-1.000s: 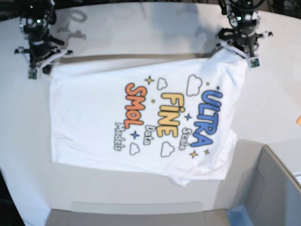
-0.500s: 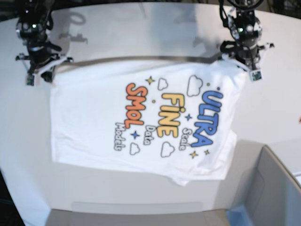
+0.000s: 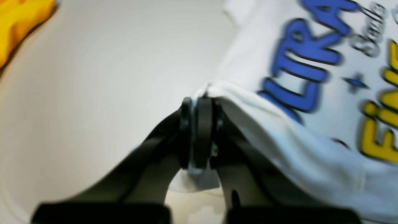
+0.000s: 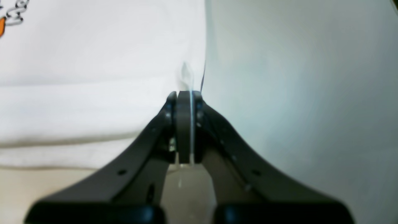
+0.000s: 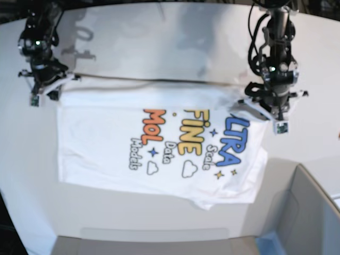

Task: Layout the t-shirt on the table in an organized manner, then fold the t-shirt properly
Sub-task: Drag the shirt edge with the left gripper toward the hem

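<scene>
White table [image 5: 159, 37] fills the frame, with the t-shirt [image 5: 159, 143] spread mid-frame, its upper corners pinched tight by the left gripper [image 5: 272, 109] and right gripper [image 5: 47, 89].

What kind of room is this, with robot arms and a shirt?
Probably a robot test lab: a big smooth white table, two black pincers (left pincer, right pincer) pinching a white printed t-shirt, and a grey bin beside it.

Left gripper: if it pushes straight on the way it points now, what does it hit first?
The left gripper is shut on the t-shirt edge, so cloth is already there. Beyond the tips lies bare table, probably the next contact; depth is unclear.
</scene>
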Tool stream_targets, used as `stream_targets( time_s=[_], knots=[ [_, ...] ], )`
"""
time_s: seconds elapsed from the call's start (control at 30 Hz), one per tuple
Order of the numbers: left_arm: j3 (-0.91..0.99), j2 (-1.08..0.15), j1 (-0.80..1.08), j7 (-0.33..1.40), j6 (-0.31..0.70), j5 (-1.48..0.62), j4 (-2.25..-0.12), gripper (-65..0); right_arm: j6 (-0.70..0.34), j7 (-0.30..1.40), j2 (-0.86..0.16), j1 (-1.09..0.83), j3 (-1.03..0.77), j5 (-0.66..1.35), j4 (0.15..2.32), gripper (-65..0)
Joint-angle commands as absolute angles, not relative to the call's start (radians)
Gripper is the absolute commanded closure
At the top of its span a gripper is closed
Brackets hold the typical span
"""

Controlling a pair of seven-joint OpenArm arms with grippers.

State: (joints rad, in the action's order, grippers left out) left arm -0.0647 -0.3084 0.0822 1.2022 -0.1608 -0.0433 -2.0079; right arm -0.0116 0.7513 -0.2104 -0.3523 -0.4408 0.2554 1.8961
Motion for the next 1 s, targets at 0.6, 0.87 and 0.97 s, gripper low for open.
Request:
stream_targets(
  time_s=[0.6, 0.87, 0.97],
  knots=[
    [-0.143, -0.332, -0.108, 1.173, -0.166, 0.107, -1.790, 0.0, -0.007, 0.722, -0.236, -0.257, -0.455, 0.260, 1.807, 0.0],
    [-0.143, -0.332, -0.140, 1.136, -0.166, 0.108, -1.778, 0.0, -0.007, 0.720, -0.232, -0.236, -0.510, 0.262, 1.802, 0.0],
    [-0.151, -0.331, -0.154, 1.133, -0.165, 0.108, -1.770, 0.0, -0.007, 0.720, -0.232, -0.237, -0.507, 0.262, 1.794, 0.0]
  ],
)
